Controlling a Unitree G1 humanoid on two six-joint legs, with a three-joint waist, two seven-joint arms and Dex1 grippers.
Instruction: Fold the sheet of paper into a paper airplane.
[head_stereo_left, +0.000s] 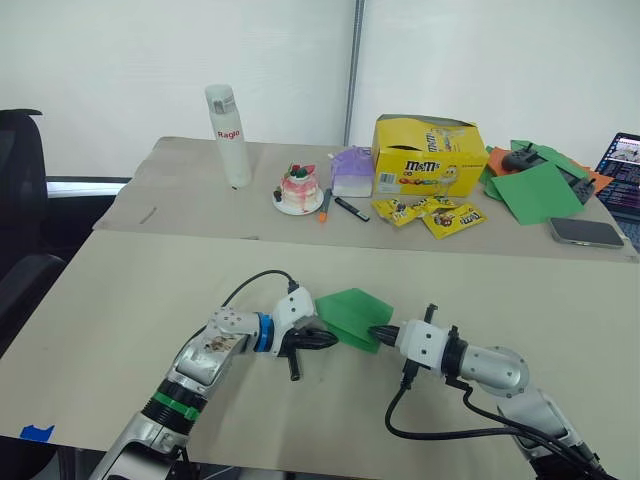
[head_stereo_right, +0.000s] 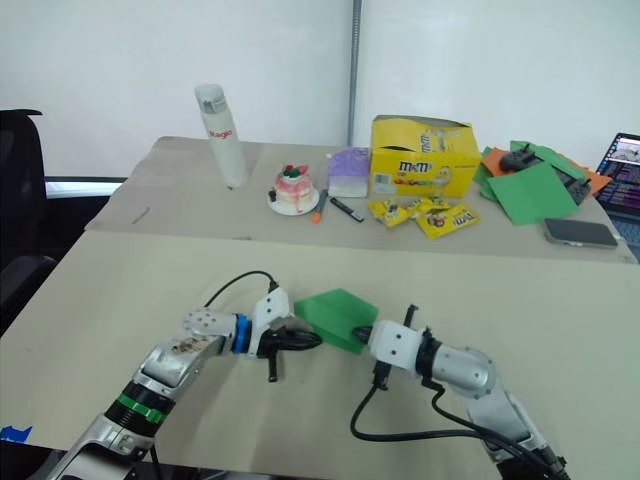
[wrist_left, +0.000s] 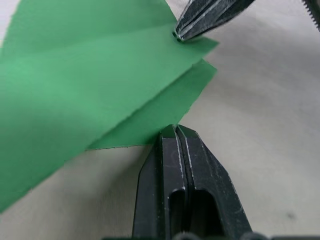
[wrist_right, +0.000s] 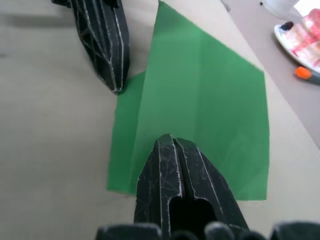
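A partly folded sheet of paper (head_stereo_left: 352, 315) lies on the table between the two grippers. The left gripper (head_stereo_left: 322, 339) and right gripper (head_stereo_left: 376, 333) each have fingers pressed together at its near edges, apparently pinching it. Mid-fold; next likely creasing a flap.

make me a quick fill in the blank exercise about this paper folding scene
1. Both end effectors meet at a folded sheet of paper whose colour is ____.
2. The fingers of the left end effector are ____ at the sheet's edge.
3. The yellow box on the far table carries the brand name ____.
4. The small cake sits on a white ____.

Missing words: green; shut; m&m's; plate
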